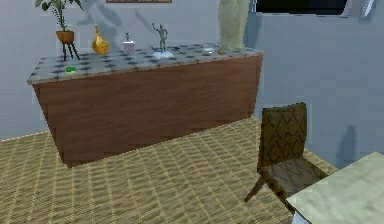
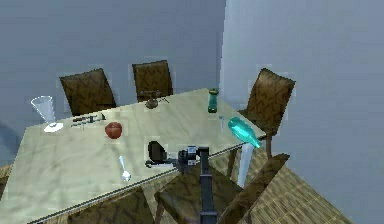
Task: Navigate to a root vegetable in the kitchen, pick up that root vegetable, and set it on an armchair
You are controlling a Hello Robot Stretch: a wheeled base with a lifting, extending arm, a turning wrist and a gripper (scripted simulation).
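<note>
The dark arm bar (image 2: 205,190) rises over the near edge of a pale dining table (image 2: 70,170). My gripper (image 2: 157,155) lies low over the tabletop just right of a small dark object. Its far end is hard to make out, so I cannot tell whether it holds anything. A small brown lump (image 2: 152,103) that could be a root vegetable rests near the table's far edge. A red round thing (image 2: 113,130) sits left of the gripper and farther out.
On the table stand a clear glass (image 2: 44,110) and a green bottle (image 2: 212,100); a teal bottle (image 2: 241,131) lies near the right edge. Brown chairs (image 2: 266,100) ring the table. Ahead, a wooden sideboard (image 1: 150,105) carries a yellow vase (image 1: 100,42), with a chair (image 1: 284,140) on the forward view's right.
</note>
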